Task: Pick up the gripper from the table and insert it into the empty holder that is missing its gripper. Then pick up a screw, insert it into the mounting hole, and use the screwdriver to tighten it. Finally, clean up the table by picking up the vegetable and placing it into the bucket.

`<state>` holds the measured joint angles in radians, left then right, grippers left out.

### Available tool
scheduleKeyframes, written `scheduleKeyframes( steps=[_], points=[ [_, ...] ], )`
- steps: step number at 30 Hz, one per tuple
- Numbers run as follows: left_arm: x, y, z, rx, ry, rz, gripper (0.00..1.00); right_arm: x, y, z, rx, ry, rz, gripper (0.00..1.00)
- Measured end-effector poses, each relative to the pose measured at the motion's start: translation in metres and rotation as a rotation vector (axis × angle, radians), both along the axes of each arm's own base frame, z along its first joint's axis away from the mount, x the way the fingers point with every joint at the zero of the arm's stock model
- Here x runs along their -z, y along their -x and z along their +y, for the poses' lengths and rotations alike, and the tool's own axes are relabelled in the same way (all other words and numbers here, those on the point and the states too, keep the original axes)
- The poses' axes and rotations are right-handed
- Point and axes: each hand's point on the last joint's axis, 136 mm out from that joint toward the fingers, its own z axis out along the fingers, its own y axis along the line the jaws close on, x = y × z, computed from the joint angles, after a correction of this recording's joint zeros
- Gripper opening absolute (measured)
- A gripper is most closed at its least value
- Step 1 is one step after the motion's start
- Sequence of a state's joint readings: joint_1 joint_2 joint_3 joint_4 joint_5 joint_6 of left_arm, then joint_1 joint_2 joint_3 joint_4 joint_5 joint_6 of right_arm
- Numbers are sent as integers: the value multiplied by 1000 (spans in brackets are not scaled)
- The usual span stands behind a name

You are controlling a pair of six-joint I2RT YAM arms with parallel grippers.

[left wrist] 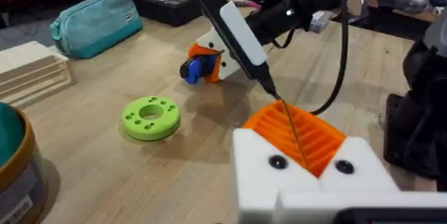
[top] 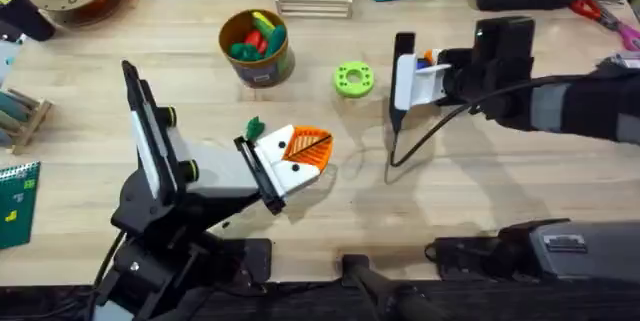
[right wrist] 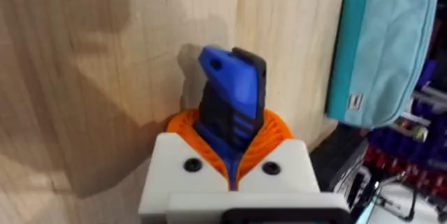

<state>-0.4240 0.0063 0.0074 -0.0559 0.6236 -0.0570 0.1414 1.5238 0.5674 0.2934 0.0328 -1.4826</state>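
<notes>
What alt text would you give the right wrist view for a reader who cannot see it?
The right gripper, white with orange ribbed pads, is shut on the blue screwdriver just above the wooden table. A teal pouch lies beyond it at the table's edge.
</notes>
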Motion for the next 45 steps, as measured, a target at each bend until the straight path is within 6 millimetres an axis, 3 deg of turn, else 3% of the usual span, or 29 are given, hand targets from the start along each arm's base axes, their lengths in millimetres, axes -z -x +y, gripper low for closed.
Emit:
scheduleKeyframes(
  steps=[3,4,7,8,12,14,16,21,22,26,34,36,40,41,45],
  points=[
    [0,0,0,0,0,0,13,2,-2,1,-21,27,5,65],
    [0,0,0,0,0,0,13,-2,-4,3,-31,40,2,494],
    [0,0,0,0,0,0,13,-14,-13,6,-32,46,-35,927],
    [0,0,0,0,0,0,13,-17,-15,7,-25,40,-42,972],
    [0,0,0,0,0,0,13,-17,-14,10,44,2,-36,988],
    [0,0,0,0,0,0,81,-17,-12,14,98,-40,-31,988],
    [0,0,0,0,-1,-3,235,-18,-8,19,162,-94,-19,989],
    [0,0,0,0,1,2,947,-14,21,29,324,-232,92,989],
    [0,0,0,0,1,2,975,-13,28,30,358,-258,121,989],
    [0,0,0,-2,1,1,985,-19,50,33,496,-356,206,989],
    [-9,-17,12,-127,30,7,985,-74,50,46,565,-508,168,989],
    [-12,-29,34,-287,-14,140,986,-78,52,50,565,-524,168,990],
    [-23,-33,60,-447,-128,294,986,-78,53,53,560,-527,173,990],
    [-21,-38,77,-548,-260,429,987,-78,53,54,558,-530,170,989],
    [-7,-44,94,-635,-494,620,987,-78,53,54,559,-530,170,989]
  ],
)
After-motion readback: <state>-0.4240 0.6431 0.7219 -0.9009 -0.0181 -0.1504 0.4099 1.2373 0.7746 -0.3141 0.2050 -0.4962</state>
